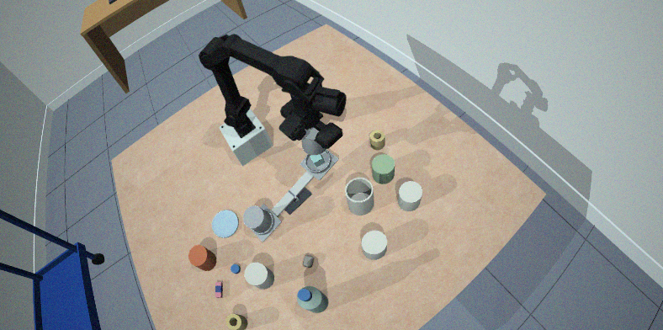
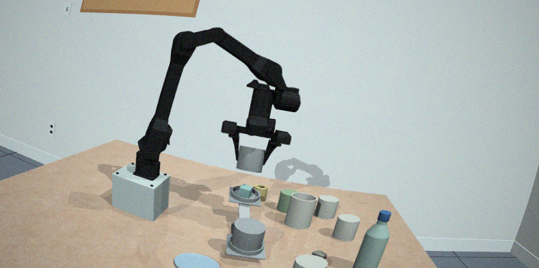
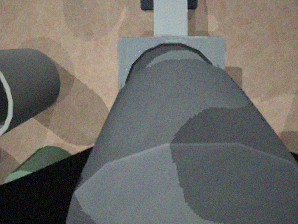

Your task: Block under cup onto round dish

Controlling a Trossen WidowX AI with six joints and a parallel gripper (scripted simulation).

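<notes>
Pincer fingers (image 1: 313, 141) (image 2: 251, 160) are closed on the sides of a grey cup (image 1: 312, 146) (image 2: 250, 165) (image 3: 185, 95), which is held raised above the far end of the balance (image 1: 294, 192) (image 2: 244, 211) (image 3: 171, 20). From left to right in the top view, the round dish (image 1: 225, 223) (image 2: 195, 261) is seen as flat and pale blue, the standing cup (image 1: 255, 217) (image 2: 247, 234) as plain grey, with its closed end up, and the block (image 1: 316, 159) (image 2: 246, 190) as small, teal and flat-faced. The block is left uncovered in the ringed seat at the far end, below the pincer and the held cup and apart from both; the standing cup is seated at the other end, just beside the dish.

Counted on the counter (image 1: 152, 188) (image 2: 75, 190) (image 3: 95, 25), in the same order, are one orange cylinder (image 1: 200, 257), one pink-and-blue piece (image 1: 218, 289), two yellow hollow pieces (image 1: 377, 144) (image 2: 263, 195), one small blue disc (image 1: 235, 268), three white cylinders (image 1: 373, 243) (image 2: 347, 228), one grey stone (image 1: 308, 260) (image 2: 319, 254), one blue-capped bottle (image 1: 313, 300) (image 2: 371, 243), one open pot (image 1: 359, 205) (image 2: 300, 213) (image 3: 32, 90) and one green cylinder (image 1: 383, 169) (image 2: 284, 202) (image 3: 42, 160). One block, one dish and two cups are shown.
</notes>
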